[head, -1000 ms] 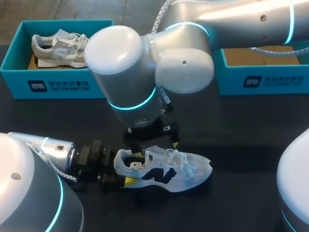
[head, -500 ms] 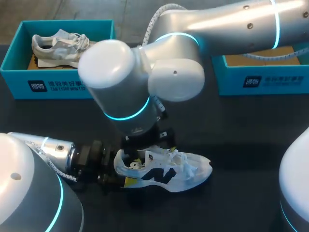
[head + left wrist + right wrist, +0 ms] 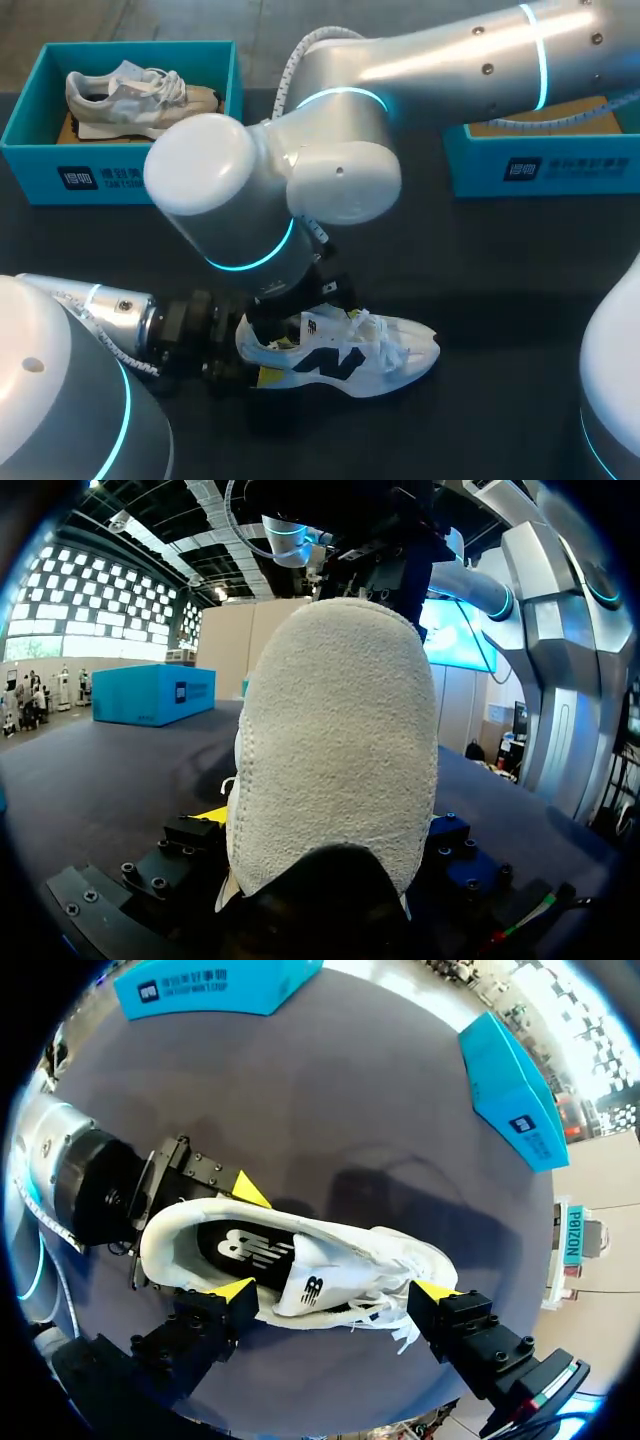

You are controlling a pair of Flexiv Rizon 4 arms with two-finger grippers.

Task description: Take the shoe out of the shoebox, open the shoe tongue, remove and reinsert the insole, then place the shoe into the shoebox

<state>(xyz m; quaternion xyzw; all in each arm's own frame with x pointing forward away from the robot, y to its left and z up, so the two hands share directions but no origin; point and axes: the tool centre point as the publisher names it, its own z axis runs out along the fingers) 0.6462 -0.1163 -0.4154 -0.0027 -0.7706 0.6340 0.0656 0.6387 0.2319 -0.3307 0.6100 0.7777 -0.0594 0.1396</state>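
The bench (image 3: 500,250) spans the frame. The right arm (image 3: 440,60) crosses from upper right to lower middle. A shoebox (image 3: 540,165) sits at upper right. The shoe (image 3: 340,355) lies at lower middle, its heel clenched in the left end effector (image 3: 250,352). The right end effector (image 3: 335,1290) hangs released above it.

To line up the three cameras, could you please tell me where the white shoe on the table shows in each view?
Head view: the white shoe lies low in the middle, heel at the left gripper.
Left wrist view: its heel fills the middle, between the fingers.
Right wrist view: it lies under the right gripper.
Shared landmark: the left gripper at the heel.
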